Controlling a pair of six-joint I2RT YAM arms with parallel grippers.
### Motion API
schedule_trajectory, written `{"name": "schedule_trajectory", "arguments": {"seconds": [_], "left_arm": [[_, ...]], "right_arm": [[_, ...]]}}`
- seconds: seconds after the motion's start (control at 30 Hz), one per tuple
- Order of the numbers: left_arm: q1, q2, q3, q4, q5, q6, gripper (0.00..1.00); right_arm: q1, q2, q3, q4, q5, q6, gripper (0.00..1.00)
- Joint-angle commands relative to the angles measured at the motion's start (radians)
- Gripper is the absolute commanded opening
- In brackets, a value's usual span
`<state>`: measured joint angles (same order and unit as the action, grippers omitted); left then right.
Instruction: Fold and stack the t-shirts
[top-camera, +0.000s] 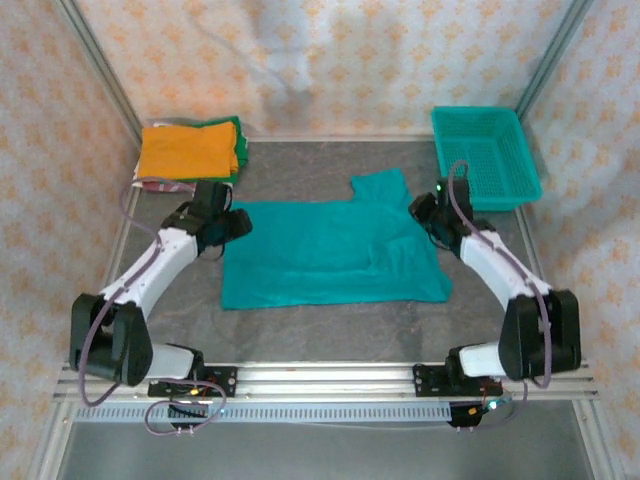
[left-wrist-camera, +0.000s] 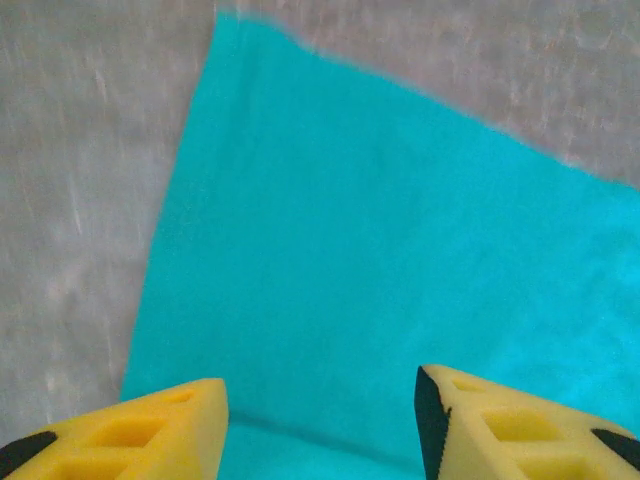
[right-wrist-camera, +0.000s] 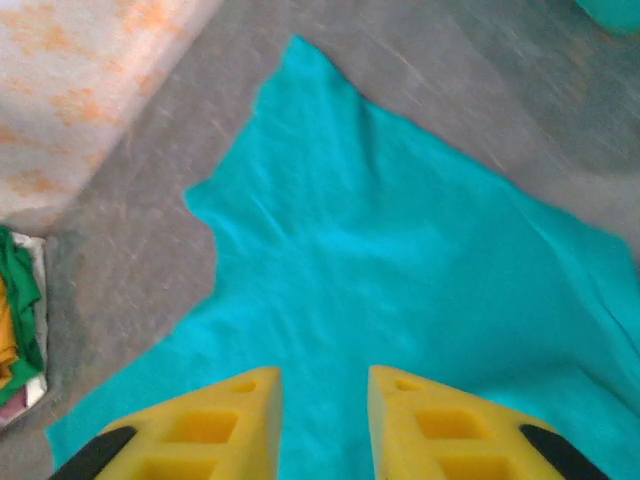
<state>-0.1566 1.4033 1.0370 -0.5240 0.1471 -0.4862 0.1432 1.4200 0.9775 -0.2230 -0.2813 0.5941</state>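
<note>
A teal t-shirt (top-camera: 330, 250) lies spread flat on the grey table, one sleeve pointing toward the back. My left gripper (top-camera: 232, 225) hovers at its left edge. In the left wrist view this gripper (left-wrist-camera: 320, 400) is open, with nothing but flat teal cloth (left-wrist-camera: 380, 250) below the gap. My right gripper (top-camera: 428, 215) sits at the shirt's right edge. In its wrist view the right gripper (right-wrist-camera: 325, 385) is open by a narrower gap, with flat teal cloth (right-wrist-camera: 400, 260) beneath and nothing pinched. Folded t-shirts are stacked at the back left, orange (top-camera: 188, 150) on top of green (top-camera: 236, 130).
A teal mesh basket (top-camera: 485, 155) stands at the back right, close behind the right arm. Patterned walls enclose the table on three sides. A metal rail (top-camera: 320, 380) runs along the near edge. The folded stack's edge (right-wrist-camera: 15, 300) shows in the right wrist view.
</note>
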Motion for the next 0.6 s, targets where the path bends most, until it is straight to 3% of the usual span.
{"name": "schedule_trajectory", "arguments": {"seconds": [0.0,0.13,0.23,0.37,0.57], "left_arm": [[0.006,0.208,0.264,-0.075,-0.130,0.195,0.60],[0.025,0.399,0.480,-0.165,-0.233,0.248,0.70],[0.073,0.525,0.602,-0.206,-0.198,0.223,0.70],[0.101,0.641,0.690,-0.229,-0.177,0.198,0.70],[0.118,0.727,0.701,-0.203,-0.139,0.192,0.70]], "right_arm": [[0.001,0.231,0.285,-0.135,-0.002,-0.166,0.33],[-0.001,0.437,0.528,-0.183,0.016,-0.258,0.38],[-0.001,0.574,0.677,-0.194,0.029,-0.313,0.43],[-0.002,0.726,0.840,-0.207,0.017,-0.375,0.51],[-0.001,0.995,1.214,-0.469,0.050,-0.434,0.56]]}}
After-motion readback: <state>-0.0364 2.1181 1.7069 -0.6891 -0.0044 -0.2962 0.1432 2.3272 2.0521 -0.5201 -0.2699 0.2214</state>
